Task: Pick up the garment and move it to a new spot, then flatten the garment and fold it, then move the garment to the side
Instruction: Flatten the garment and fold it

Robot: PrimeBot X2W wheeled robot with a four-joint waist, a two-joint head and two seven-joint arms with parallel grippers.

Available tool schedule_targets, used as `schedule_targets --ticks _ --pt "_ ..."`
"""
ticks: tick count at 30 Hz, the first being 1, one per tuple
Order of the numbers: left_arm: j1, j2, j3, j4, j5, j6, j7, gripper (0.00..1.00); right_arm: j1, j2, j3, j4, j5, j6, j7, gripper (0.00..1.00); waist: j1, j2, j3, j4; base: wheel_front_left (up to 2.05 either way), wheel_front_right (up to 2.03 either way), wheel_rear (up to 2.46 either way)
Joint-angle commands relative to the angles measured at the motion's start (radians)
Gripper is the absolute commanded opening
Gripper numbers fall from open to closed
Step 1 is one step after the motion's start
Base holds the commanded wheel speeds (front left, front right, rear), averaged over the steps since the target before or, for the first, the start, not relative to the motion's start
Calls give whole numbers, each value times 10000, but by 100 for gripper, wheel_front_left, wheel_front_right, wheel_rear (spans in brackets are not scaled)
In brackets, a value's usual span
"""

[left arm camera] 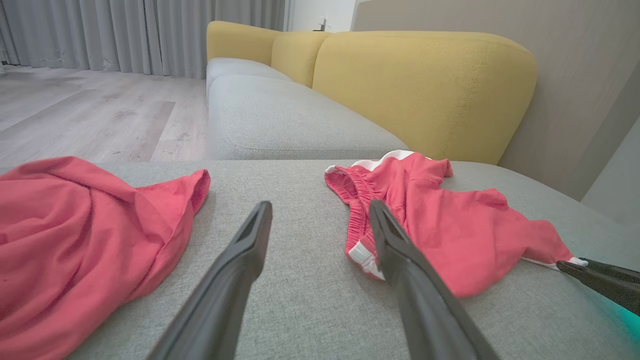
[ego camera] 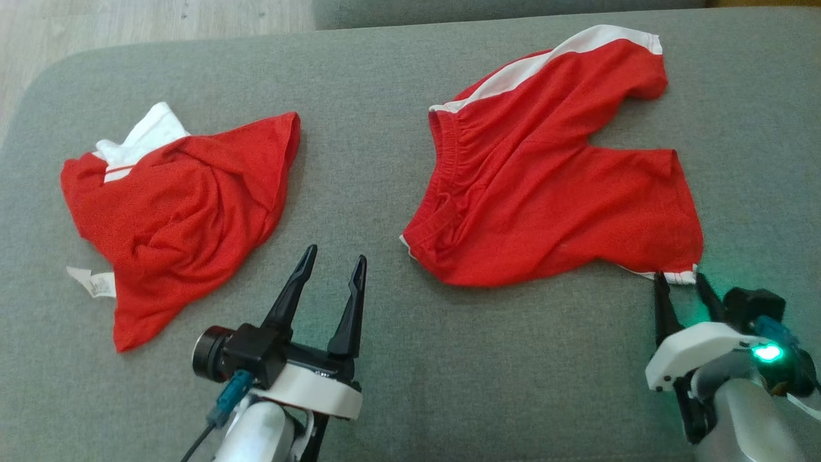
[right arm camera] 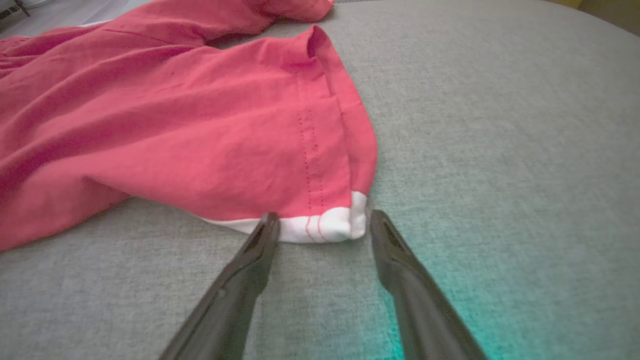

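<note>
- While your right gripper (right arm camera: 324,220) stood spread astride the white hem corner (right arm camera: 330,229) of the red cloth shorts (ego camera: 545,192) on the grey fabric cushion (ego camera: 449,372), nothing was gripped.
- Your left gripper (ego camera: 336,256) hung released, touching nothing.
- Closing too shallow could have let that hem slip free on lifting.

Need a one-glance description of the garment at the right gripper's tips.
On the grey sofa seat lie two red garments; it is the one on the robot's right, the red shorts, spread flat. Unlike the crumpled red shirt on the left, it has an elastic waistband, two legs and a white side stripe.
</note>
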Motion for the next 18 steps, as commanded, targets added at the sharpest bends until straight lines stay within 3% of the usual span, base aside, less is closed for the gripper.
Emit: schedule_targets --ticks 1,9,18 --pt "-364 5 399 -261 140 -2 -124 100 -313 -50 309 -114 -154 65 -73 0 0 0 -26 -39 0 0 0" --pt "-486 74 405 -106 410 -160 -124 100 -301 -49 -323 -461 -572 65 -52 0 0 0 -107 -355 0 0 0" --pt "-1254 525 -593 457 1063 -551 -124 100 -174 -49 -662 -1009 -667 65 266 0 0 0 73 -745 0 0 0"
